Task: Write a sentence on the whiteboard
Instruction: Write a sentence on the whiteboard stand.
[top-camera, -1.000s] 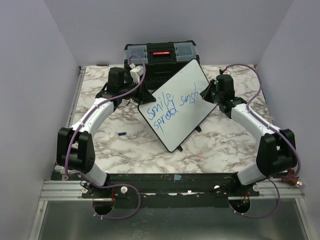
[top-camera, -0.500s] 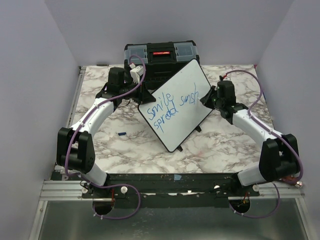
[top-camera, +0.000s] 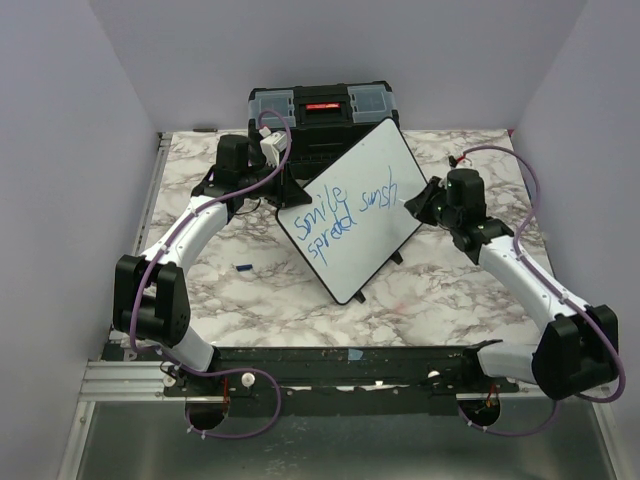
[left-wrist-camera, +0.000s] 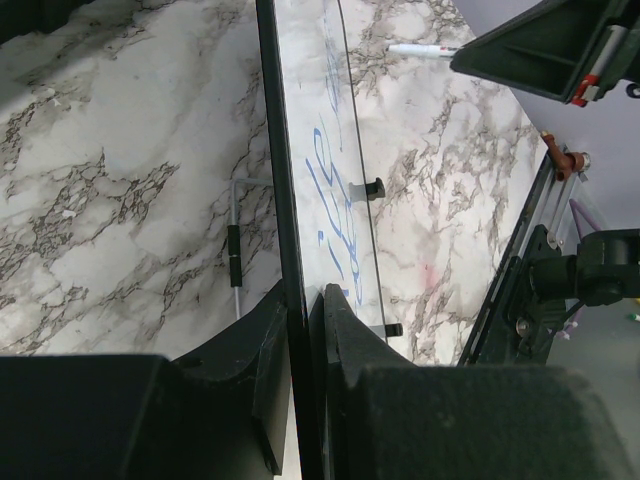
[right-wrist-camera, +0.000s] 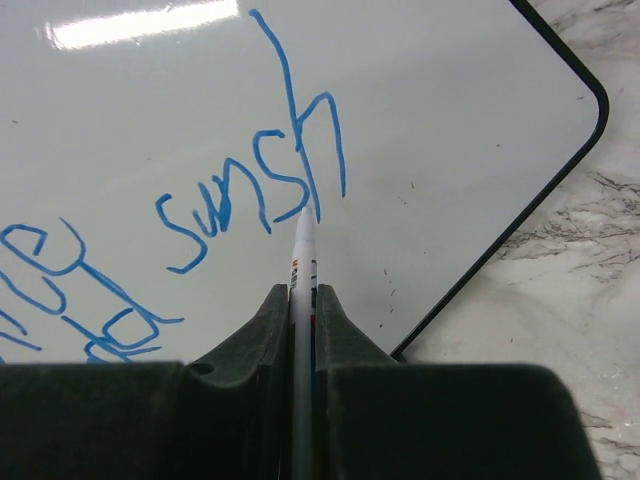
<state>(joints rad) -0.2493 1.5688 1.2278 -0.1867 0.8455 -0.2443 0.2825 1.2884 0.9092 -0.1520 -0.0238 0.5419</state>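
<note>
The whiteboard (top-camera: 372, 175) stands tilted in mid table, its black rim seen edge-on in the left wrist view (left-wrist-camera: 275, 170). Blue writing (top-camera: 340, 215) on it reads "smile" above "spread sunsh"; the right wrist view shows "sunsh" (right-wrist-camera: 255, 185). My left gripper (top-camera: 287, 190) is shut on the board's left edge (left-wrist-camera: 300, 330). My right gripper (top-camera: 415, 203) is shut on a white marker (right-wrist-camera: 303, 260), whose tip is just off the board near the "h". The marker also shows in the top view (top-camera: 402, 198).
A black toolbox (top-camera: 322, 115) stands behind the board at the table's back. A small blue marker cap (top-camera: 242, 267) lies on the marble table (top-camera: 430, 280) left of the board. Purple walls close in both sides.
The right arm has swung outward to the right and its gripper has drawn back off the board. The "h" of "sunsh" has been added. The left arm and board have stayed still.
</note>
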